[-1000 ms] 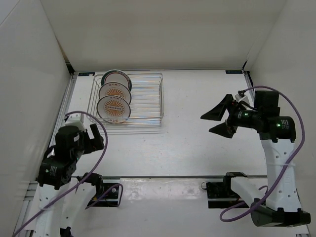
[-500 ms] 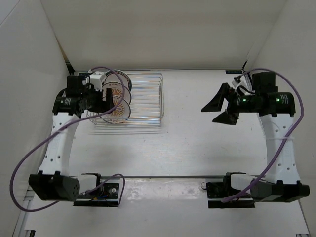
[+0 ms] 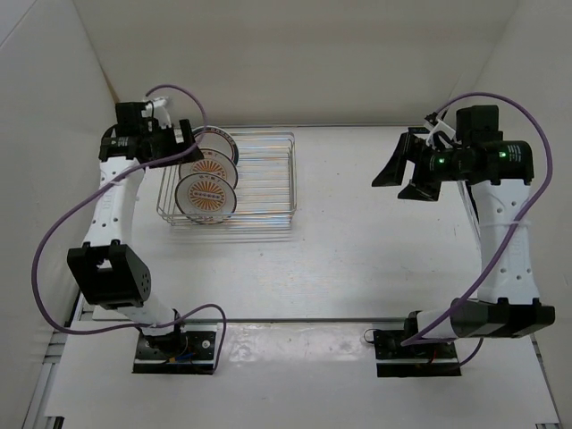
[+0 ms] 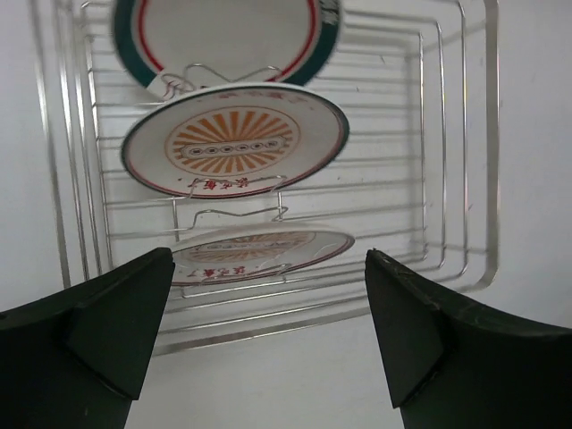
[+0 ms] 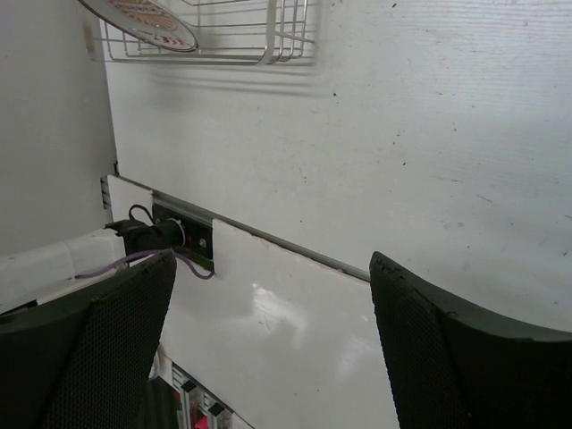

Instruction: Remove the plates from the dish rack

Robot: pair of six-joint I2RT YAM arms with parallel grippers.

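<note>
The silver wire dish rack [image 3: 268, 179] stands at the back left of the table. Three plates stand in its left part: the teal-rimmed plate [image 3: 217, 140] at the back, a sunburst plate [image 3: 211, 166] in the middle and a second sunburst plate [image 3: 206, 195] in front. My left gripper [image 3: 185, 143] is open and empty, just left of the rack's back-left corner, above the plates. In the left wrist view the open gripper [image 4: 268, 344] faces the rack [image 4: 429, 134], the teal-rimmed plate [image 4: 228, 36] and both sunburst plates [image 4: 234, 138] [image 4: 264, 250]. My right gripper [image 3: 387, 189] is open and empty, far right of the rack.
White walls enclose the table on the left, back and right. The right wrist view shows the open right gripper [image 5: 273, 340] over bare table, the rack's corner [image 5: 286, 36] and one plate's edge [image 5: 143, 18] at the top. Arm bases and cables sit along the near edge.
My left arm has swung up from the near left to the rack's back-left corner. My right gripper has shifted slightly back and right. The plates have not moved.
</note>
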